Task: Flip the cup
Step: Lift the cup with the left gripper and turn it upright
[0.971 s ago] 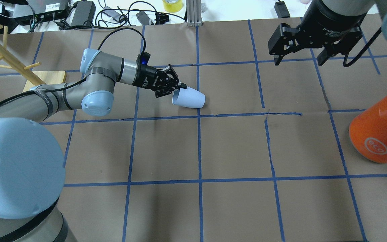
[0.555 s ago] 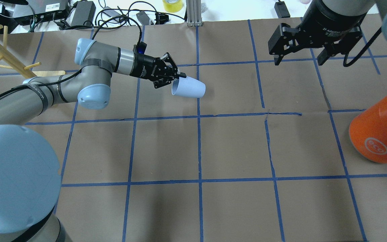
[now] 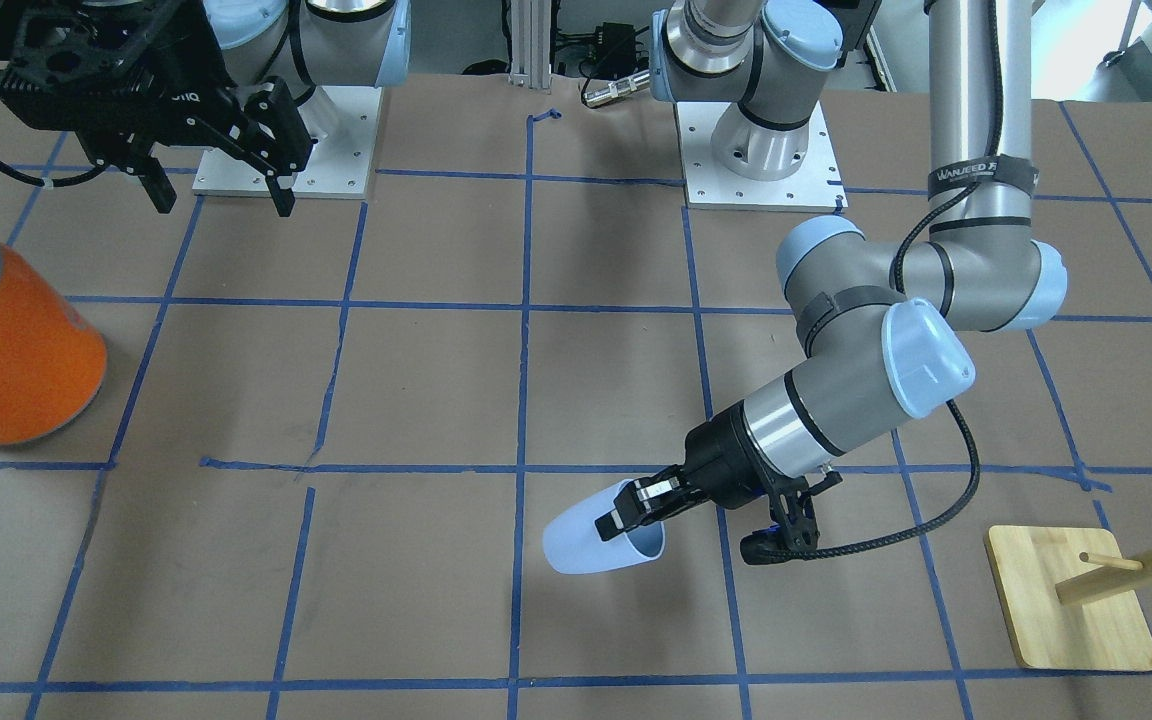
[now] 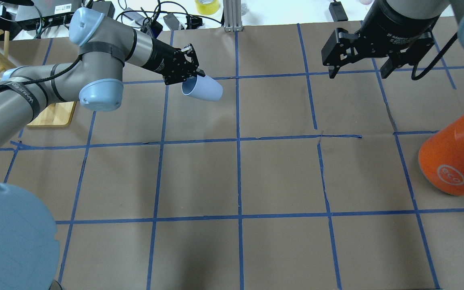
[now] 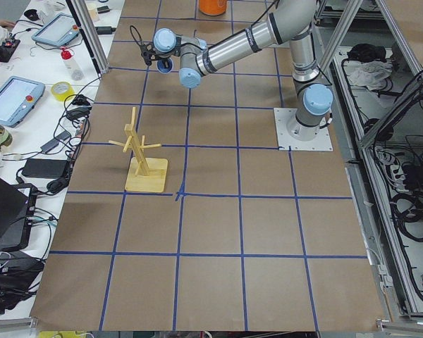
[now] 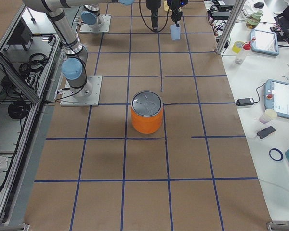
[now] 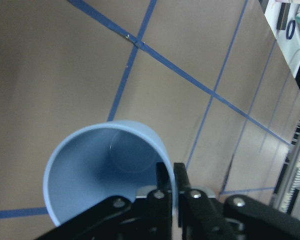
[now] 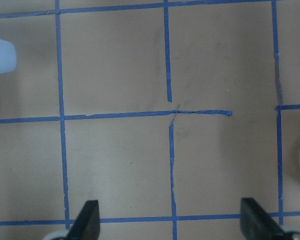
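The pale blue cup (image 4: 202, 89) is lifted off the table, tilted on its side with its mouth toward my left arm. My left gripper (image 4: 194, 75) is shut on the cup's rim, one finger inside and one outside. The front view shows the cup (image 3: 591, 545) held by my left gripper (image 3: 626, 513) above the brown paper. The left wrist view looks into the cup's darker blue inside (image 7: 110, 175), with the gripper (image 7: 171, 187) pinching the rim. My right gripper (image 4: 359, 72) is open and empty, high over the far right; its fingertips (image 8: 87, 220) show over bare paper.
A large orange can (image 4: 455, 157) with a silver top stands at the right edge. A wooden peg stand (image 4: 50, 110) is at the far left, partly behind my left arm. Cables and power bricks (image 4: 107, 16) lie beyond the far edge.
My left gripper has lifted the cup off the table and carried it left and farther away. The left arm's elbow rose. My right arm has not moved.
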